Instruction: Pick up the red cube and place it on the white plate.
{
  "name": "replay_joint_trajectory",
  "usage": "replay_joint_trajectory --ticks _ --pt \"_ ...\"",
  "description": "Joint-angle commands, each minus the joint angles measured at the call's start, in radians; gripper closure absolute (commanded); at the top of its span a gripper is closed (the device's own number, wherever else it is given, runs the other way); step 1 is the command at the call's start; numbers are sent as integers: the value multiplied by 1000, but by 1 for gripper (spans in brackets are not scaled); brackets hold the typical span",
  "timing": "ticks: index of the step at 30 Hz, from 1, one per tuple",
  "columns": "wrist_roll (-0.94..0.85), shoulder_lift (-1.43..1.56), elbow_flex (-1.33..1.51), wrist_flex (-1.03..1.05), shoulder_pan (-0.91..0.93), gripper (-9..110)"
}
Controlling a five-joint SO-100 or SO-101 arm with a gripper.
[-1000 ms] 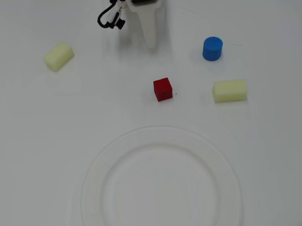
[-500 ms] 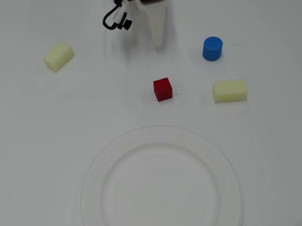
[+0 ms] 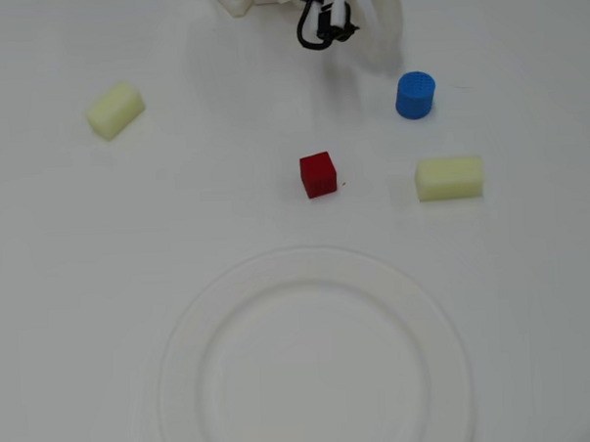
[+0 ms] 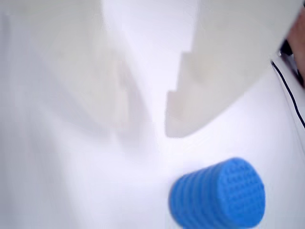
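Gripper point(image 4: 143, 119) is hanging open, holding nothing, right by the blue cylinder point(image 4: 218, 194). Red cube point(image 3: 318, 174) is sitting untouched above the white plate point(image 3: 184, 363).

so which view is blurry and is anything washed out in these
Wrist view: soft overall, the hand blurred and overexposed against the white table, though the blue cylinder shows its ribs. Overhead view: sharper and evenly lit, with only faint shadows; the red cube is crisp, but the white plate nearly melts into the table.
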Motion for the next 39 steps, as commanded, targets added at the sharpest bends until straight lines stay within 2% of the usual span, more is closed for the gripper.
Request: replay_joint_trajectory --ticks 1,2,6,9,15,17,21,25,28,36,37,39 --pt "319 -2 5 -81 164 95" --pt "382 -3 5 -124 256 90" --pt "419 -8 -12 -196 402 96" --pt "445 -9 -28 -209 439 102" --pt "413 -21 -84 -284 502 102" --pt "417 -133 -160 -313 495 102" --pt "362 -560 -380 -322 488 102" --pt "391 -1063 -695 -187 497 101" --pt "433 -1278 -871 -110 489 101" --pt "471 -1407 -1095 -44 430 101" --pt "469 -1407 -1108 -44 434 98" --pt "469 -1384 -1131 -43 451 86"
